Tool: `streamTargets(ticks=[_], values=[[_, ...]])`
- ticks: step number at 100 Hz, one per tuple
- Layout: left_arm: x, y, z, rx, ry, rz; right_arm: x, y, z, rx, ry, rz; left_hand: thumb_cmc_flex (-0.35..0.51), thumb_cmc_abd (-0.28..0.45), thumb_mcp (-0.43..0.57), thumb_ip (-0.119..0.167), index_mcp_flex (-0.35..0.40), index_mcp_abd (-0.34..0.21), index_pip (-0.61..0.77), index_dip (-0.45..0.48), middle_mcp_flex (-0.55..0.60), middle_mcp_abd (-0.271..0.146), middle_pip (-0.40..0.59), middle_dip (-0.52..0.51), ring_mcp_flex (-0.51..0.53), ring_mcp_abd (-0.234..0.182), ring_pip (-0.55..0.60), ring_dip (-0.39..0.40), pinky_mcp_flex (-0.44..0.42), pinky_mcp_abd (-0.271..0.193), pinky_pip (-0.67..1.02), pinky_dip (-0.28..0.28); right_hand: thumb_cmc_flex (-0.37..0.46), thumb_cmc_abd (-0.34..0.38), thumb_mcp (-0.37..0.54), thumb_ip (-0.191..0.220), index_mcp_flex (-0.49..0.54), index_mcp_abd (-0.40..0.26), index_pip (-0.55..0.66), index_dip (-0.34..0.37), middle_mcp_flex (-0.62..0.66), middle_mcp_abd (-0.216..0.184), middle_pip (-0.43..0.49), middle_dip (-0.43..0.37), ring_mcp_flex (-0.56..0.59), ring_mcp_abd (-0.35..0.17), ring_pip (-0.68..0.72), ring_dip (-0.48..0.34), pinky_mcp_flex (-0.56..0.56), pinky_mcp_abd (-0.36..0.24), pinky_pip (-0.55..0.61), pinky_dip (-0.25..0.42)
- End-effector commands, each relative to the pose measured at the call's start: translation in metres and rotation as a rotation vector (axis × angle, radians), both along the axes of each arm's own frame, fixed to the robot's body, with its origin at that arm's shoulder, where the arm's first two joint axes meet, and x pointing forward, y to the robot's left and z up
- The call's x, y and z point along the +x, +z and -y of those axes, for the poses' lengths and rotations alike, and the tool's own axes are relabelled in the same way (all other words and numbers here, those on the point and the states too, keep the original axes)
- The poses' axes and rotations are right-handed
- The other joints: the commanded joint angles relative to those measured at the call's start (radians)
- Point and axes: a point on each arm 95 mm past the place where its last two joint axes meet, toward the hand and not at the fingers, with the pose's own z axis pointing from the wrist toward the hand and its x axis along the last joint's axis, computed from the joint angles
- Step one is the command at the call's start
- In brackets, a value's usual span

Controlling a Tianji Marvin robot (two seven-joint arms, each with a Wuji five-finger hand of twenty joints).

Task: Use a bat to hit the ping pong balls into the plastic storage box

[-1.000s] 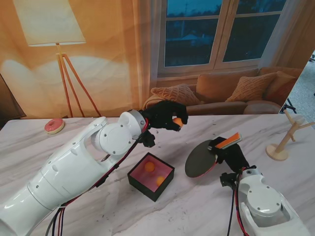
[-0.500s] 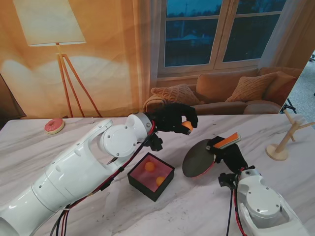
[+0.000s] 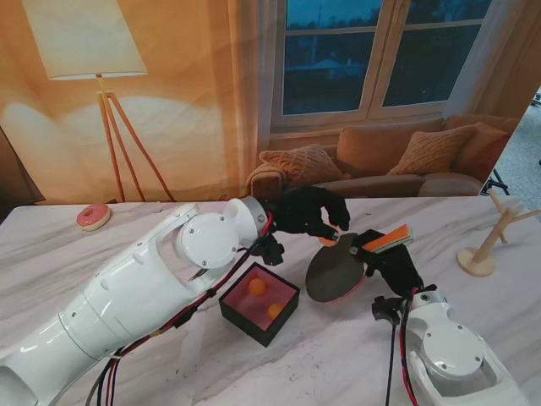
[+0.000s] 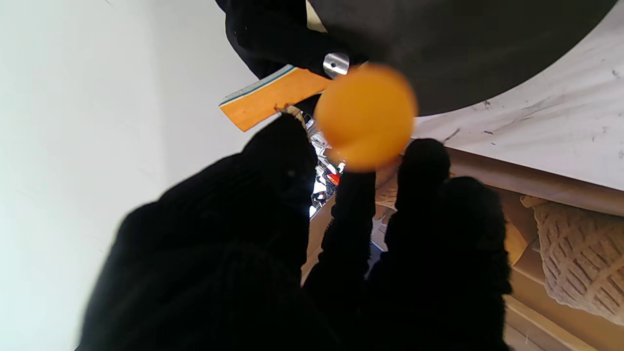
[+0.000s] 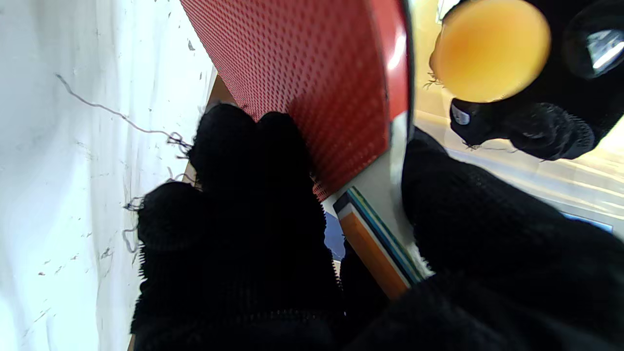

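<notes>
Left hand [image 3: 311, 211] pinches orange ping pong ball [image 3: 330, 240] just above bat [image 3: 334, 272] blade, feeding a hit. Right hand [image 3: 397, 264] grips bat handle, blade angled toward black storage box [image 3: 259, 303] at 8 o'clock, two balls inside.
</notes>
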Motion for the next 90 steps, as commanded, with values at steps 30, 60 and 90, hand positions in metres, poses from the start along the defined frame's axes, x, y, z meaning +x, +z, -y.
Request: streamTargets(ticks=[30,60,90], values=[[-0.001,-0.003,-0.005,-0.004,0.026,0.003,0.000,0.004,-0.004,0.000,0.027,0.017,-0.063,0.051,-0.080,0.024,-0.028,0.024,-0.125,-0.030,-0.070,0.012,-0.030,-0.158,-0.061,0.138,-0.074,-0.071,0.004,-0.069,0.052,0.009,0.092,0.097,0.124,0.047,0.132,-0.024,0.047,0.014,0.012,-0.074,0.009,0.019,-0.013,-0.053,0.004,0.010,-0.007,-0.041,0.022,0.021],[0.001,-0.005,-0.026,0.039,0.081,0.026,0.004,-0.003,0.002,-0.026,-0.006,-0.006,-0.045,0.071,-0.109,0.027,-0.026,0.032,-0.147,-0.012,-0.069,0.020,-0.034,-0.161,-0.109,0.106,-0.066,-0.051,-0.107,-0.054,-0.039,0.007,0.092,0.100,0.123,0.047,0.129,-0.022,0.047,0.014,0.010,-0.072,0.009,0.019,-0.015,-0.053,0.005,0.011,-0.007,-0.041,0.022,0.021],[0.004,-0.021,-0.061,0.086,0.183,0.015,0.010,-0.007,0.003,-0.074,-0.034,-0.021,-0.039,0.093,-0.132,0.032,-0.032,0.041,-0.166,-0.012,-0.116,0.021,-0.064,-0.171,-0.217,0.081,-0.143,-0.065,-0.298,-0.034,-0.191,-0.005,0.091,0.106,0.115,0.048,0.119,-0.024,0.045,0.012,0.006,-0.076,0.011,0.018,-0.017,-0.058,0.005,0.010,-0.006,-0.048,0.021,0.020]])
